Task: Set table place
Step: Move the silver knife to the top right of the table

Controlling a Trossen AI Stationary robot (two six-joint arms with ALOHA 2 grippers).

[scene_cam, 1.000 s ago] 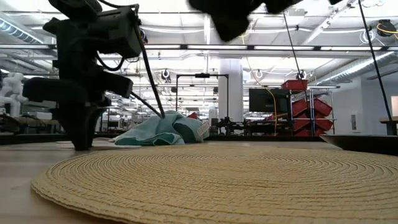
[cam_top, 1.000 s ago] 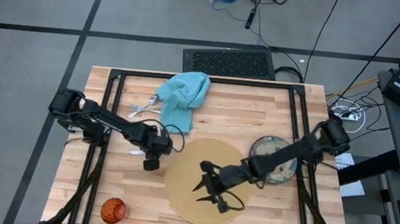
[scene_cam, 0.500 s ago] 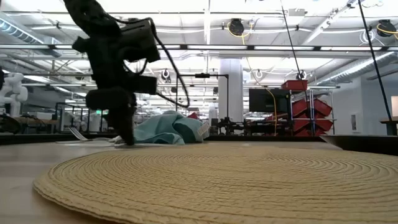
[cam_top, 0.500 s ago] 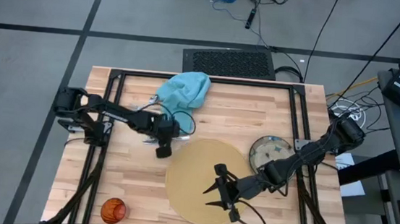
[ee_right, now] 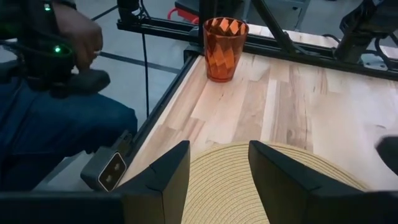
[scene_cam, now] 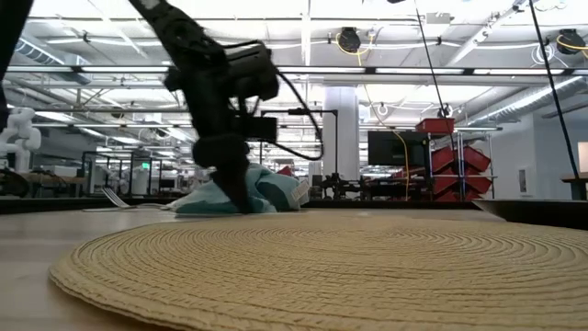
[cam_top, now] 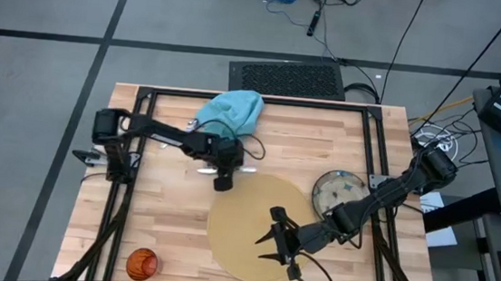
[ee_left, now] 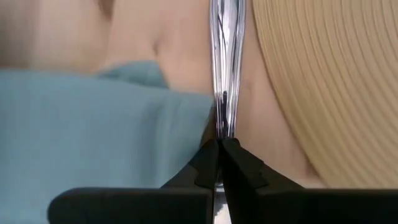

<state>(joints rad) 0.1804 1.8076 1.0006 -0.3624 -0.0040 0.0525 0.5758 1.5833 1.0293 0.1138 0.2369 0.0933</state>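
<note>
Your left gripper [cam_top: 222, 182] sits low over the table [cam_top: 160, 233], just off the far-left edge of the round tan mat [cam_top: 241, 249] and beside the teal napkin [cam_top: 232, 114]. Its fingers [ee_left: 208, 163] are pressed together on the handle of a silver utensil [ee_left: 226, 74]; whether that piece is the fork, knife or spoon cannot be told. In the left wrist view the shiny handle runs straight out from the fingertips, with the napkin on one side and the woven mat on the other. From table height, the left arm comes down in front of the crumpled napkin, fingertips at the tabletop.

Your right gripper [cam_top: 279, 248] hovers over the mat, its fingers [ee_right: 163, 174] partly open with nothing between them. Past them, the right wrist view shows the mat's edge, bare wood, and the orange cup [ee_right: 224, 48] standing upright at the table's near-left corner, well apart from the mat. A seated person's hand [ee_right: 78, 34] shows beyond the table edge there.

The patterned glass bowl [cam_top: 337, 192] rests on the table just beside the mat's right edge, partly under the right arm. More silver cutlery [cam_top: 178, 134] lies left of the napkin.
</note>
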